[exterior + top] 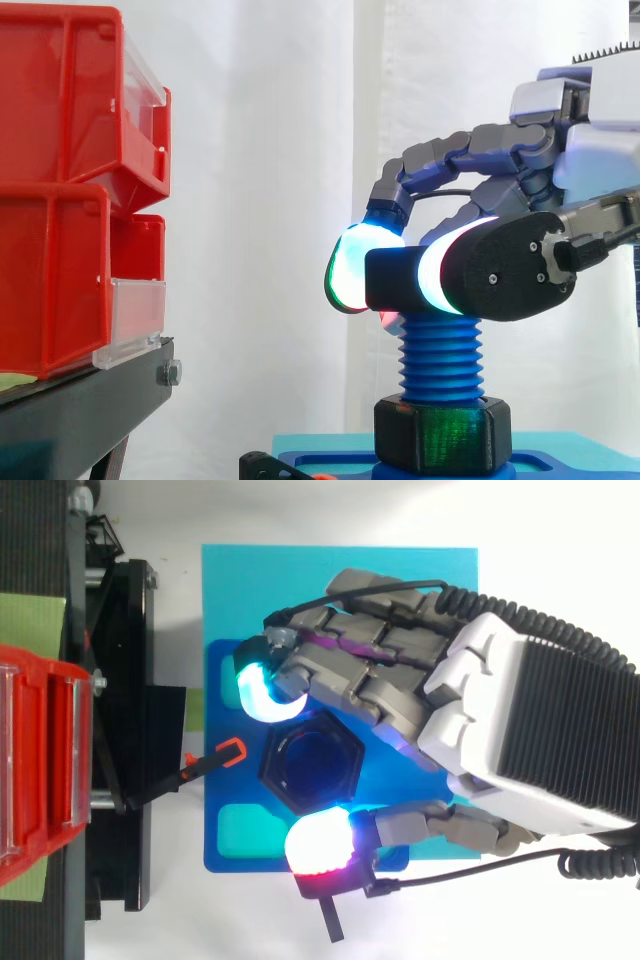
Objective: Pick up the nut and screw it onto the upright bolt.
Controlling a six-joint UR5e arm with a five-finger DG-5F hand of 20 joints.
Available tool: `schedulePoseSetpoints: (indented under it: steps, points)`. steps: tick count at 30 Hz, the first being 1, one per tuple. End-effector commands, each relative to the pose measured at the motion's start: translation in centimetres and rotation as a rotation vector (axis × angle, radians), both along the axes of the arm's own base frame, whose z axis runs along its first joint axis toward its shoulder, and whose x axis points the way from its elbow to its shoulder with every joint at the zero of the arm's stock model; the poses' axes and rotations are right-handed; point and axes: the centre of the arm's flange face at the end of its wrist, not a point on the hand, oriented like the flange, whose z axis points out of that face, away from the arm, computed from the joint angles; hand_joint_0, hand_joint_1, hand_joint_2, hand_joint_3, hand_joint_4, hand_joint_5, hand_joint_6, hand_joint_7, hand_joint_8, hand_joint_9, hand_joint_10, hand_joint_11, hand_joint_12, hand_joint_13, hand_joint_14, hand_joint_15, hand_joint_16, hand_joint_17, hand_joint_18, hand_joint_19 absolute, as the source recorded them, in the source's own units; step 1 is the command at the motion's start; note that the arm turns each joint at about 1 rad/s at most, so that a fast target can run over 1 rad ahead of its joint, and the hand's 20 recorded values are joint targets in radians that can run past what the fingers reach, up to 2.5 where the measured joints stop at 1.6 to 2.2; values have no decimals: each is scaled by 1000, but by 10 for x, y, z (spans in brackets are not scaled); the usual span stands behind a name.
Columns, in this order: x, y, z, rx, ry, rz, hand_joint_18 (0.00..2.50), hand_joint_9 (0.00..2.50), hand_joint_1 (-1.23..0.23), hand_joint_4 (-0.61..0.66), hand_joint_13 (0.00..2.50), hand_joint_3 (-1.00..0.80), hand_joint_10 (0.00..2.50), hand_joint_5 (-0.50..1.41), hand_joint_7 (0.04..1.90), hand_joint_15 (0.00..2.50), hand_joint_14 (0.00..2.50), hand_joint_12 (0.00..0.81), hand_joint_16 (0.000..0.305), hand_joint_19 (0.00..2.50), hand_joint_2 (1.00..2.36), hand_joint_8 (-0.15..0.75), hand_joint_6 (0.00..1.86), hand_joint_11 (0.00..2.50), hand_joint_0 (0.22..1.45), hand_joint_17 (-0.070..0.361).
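Robotics test lab: a white curtain (260,200) screens off the bench, where red bins (60,150) sit stacked on a black stand (90,410). Beside them, a blue plate (215,790) carries an upright threaded bolt (440,365). A robot hand (500,710) with glowing pads (318,842) grips a black nut (310,758) at the bolt's top.

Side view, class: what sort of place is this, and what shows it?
Probably a robotics lab bench: white curtain behind, red bins on a black stand, and the hand closed on a black nut atop a blue bolt.
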Motion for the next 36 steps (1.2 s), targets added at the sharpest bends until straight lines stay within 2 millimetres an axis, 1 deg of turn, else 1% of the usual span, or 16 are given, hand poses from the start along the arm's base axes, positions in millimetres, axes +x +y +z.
schedulePoseSetpoints:
  steps: [1, 19, 36]
  points:
    - [0, 2, 0, -1, 1, 2, 555, 789, -711, 243, 661, -500, 12, -170, 1145, 0, 0, 309, 33, 0, 1000, 293, 502, 437, 575, 73]
    - [-1, 5, -1, -3, 12, 7, 561, 790, -709, 243, 668, -500, 11, -170, 1142, 0, 0, 310, 33, 9, 1000, 294, 501, 428, 575, 74]
    - [-2, 3, -3, -6, 25, 7, 561, 791, -708, 242, 672, -500, 11, -169, 1137, 4, 0, 311, 33, 15, 1000, 294, 502, 429, 574, 74]
